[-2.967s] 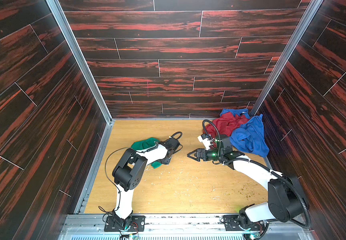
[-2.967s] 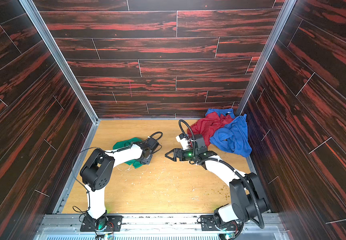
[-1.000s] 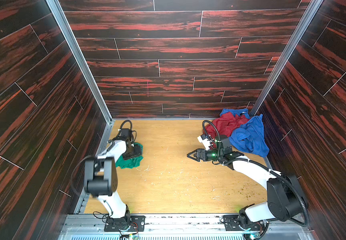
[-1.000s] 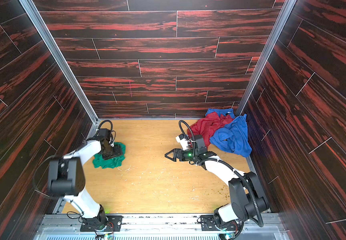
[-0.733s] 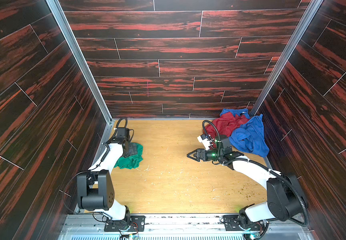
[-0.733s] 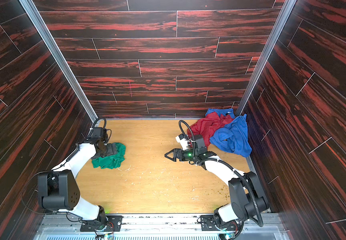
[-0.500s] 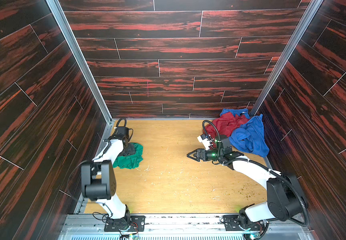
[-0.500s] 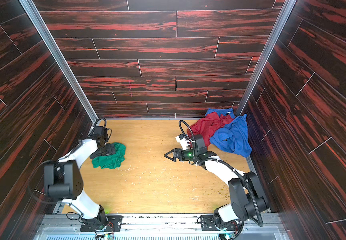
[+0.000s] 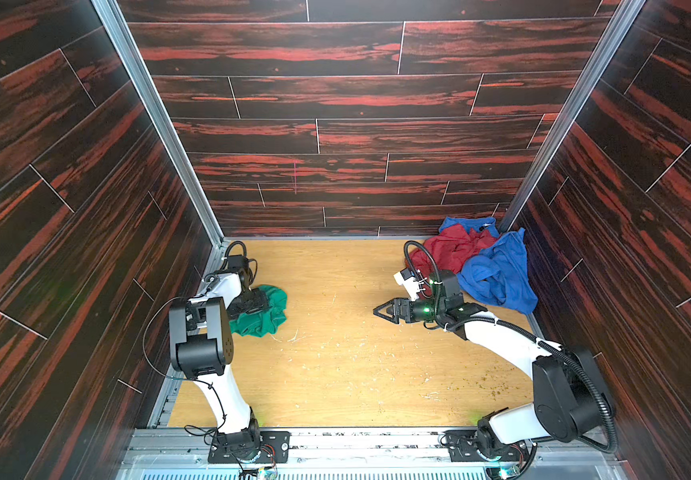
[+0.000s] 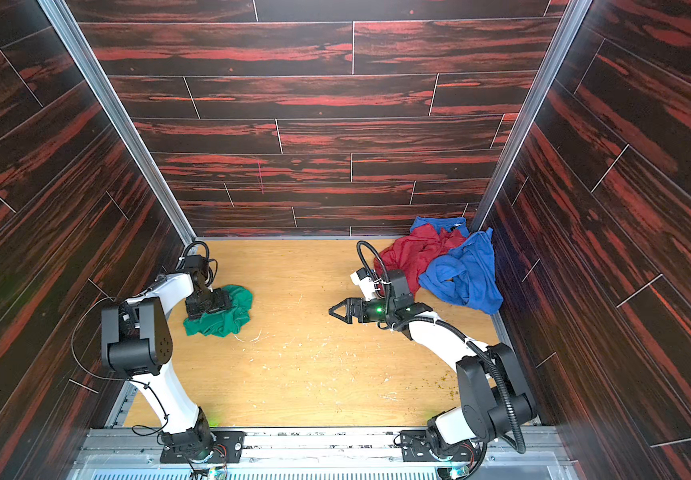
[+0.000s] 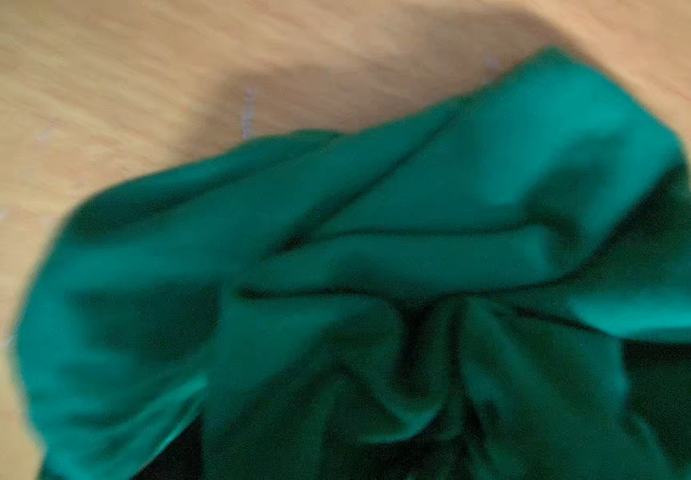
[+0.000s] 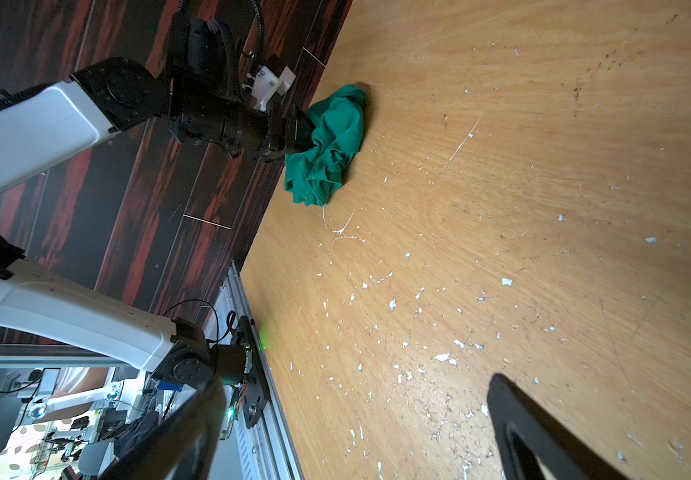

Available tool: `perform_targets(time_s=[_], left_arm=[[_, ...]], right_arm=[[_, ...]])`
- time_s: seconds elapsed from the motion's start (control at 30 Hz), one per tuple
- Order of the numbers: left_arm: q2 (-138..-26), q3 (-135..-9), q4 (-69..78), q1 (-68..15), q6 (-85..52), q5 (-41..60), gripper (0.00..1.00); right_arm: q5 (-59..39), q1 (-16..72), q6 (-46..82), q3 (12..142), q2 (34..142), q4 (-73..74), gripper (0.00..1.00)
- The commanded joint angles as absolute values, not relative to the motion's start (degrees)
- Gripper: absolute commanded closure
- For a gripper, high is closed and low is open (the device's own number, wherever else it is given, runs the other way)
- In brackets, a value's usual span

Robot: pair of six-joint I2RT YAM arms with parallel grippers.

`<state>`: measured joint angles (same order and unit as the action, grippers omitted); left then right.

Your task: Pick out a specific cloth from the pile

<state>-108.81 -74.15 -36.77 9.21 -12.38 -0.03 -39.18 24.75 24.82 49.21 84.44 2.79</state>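
Green cloth [image 9: 271, 318] | left end effector [image 9: 257, 305] down on it | right arm [image 9: 497, 336] bent at the elbow

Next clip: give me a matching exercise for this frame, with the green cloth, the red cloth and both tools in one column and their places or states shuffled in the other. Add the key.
Things
1. green cloth
2. red cloth
3. left tool
4. right tool

Places or states
A. open, empty, clear of all cloth
B. in the pile at the far right corner
C. lying alone on the left side
D. touching the green cloth

Pairs: 1-C, 2-B, 3-D, 4-A
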Motion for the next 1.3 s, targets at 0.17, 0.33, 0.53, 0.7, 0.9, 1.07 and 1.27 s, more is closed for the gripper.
perform_targets(time_s=[0.17,0.33,0.53,0.7,0.9,1.07,1.27], left_arm=[[-113.58,-74.01,-39.16,8.61,-10.1,0.56,1.0],[-110.92,-77.99,-37.2,8.18,-10.11,-1.23,1.0],[-108.79,-84.77,-33.69,8.04,-9.22,-2.66,1.0],[-115.95,-96.72,-33.44,8.08,-8.8,-4.62,1.0],[-130.18,-118.08,-38.89,8.09,-10.67,-5.33,1.0],[-134.67,-125.08,-41.62,8.48,-15.88,-8.46,1.0],[-138.51,-123.34,-42.76,10.68,-19.86,-5.09,1.0]], right_arm=[[-38.27,24.92,22.39,49.82,84.06,-0.62,0.01],[-37.4,24.9,21.62,50.19,83.56,-2.37,0.01],[-37.68,24.87,22.16,50.52,84.78,-1.49,0.01],[-37.41,24.81,22.01,51.65,85.68,-1.49,0.01],[-37.31,24.44,21.39,52.81,86.31,-2.62,0.01],[-37.1,23.69,20.79,52.74,85.96,-3.69,0.01],[-37.71,23.03,20.38,52.81,86.07,-3.91,0.01]])
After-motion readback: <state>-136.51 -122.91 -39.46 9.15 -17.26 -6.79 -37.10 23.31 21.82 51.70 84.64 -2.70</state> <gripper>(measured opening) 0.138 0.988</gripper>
